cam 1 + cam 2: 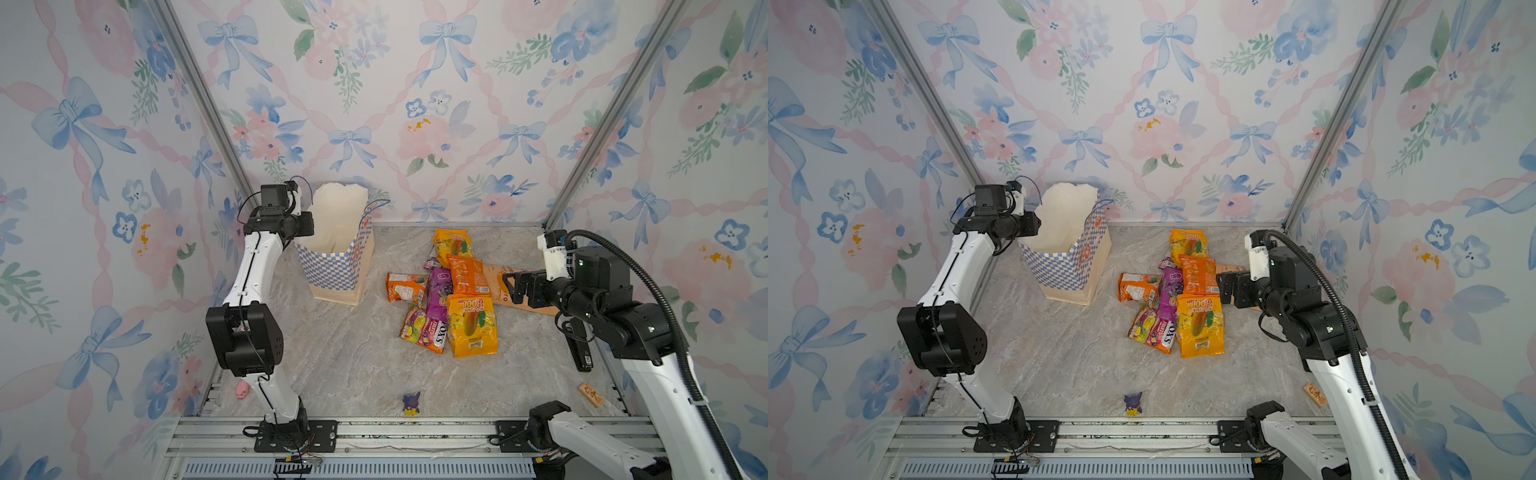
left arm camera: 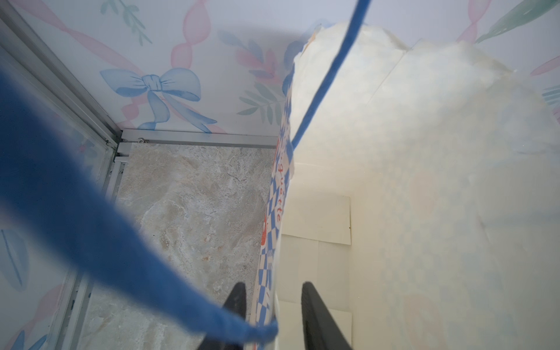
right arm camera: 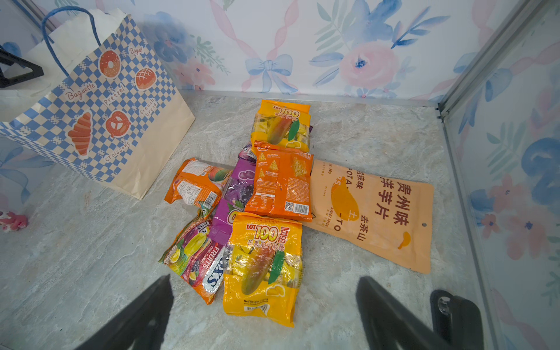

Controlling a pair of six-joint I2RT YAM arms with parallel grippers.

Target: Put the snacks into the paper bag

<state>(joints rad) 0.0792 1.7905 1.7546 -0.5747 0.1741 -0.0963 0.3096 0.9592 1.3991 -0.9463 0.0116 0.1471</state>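
- The paper bag [image 1: 336,266] stands upright at the back left of the worktop [image 1: 353,374]. Its mouth is open and its left rim is near the side wall and the aluminium corner post [image 1: 208,104].
- The snacks [image 1: 449,291] lie in an overlapping pile right of the bag and apart from it, with a strip of bare surface between. A wider open stretch lies in front of the pile.
- A large beige packet [image 3: 372,212] lies flat on the pile's right side, partly under an orange packet [image 3: 280,185], near the right wall.
- The left arm rises steeply from its base and bends over to the bag's left rim. The left gripper [image 2: 272,285] has its fingers astride the checkered wall, one outside and one inside, a narrow gap apart. I cannot tell whether they pinch the paper.
- A blue cord handle [image 2: 91,230] drapes across the outside finger, blurred against the lens.
- The right gripper [image 1: 510,289] hovers over the beige packet, pointing toward the pile. Its fingers are spread wide and hold nothing.
- The worktop is grey-beige with a marble look, and the walls carry floral-and-bow paper.
- A purple figurine [image 1: 411,404], a wooden block [image 1: 591,395] and a pink toy [image 1: 242,390] sit near the front edge.
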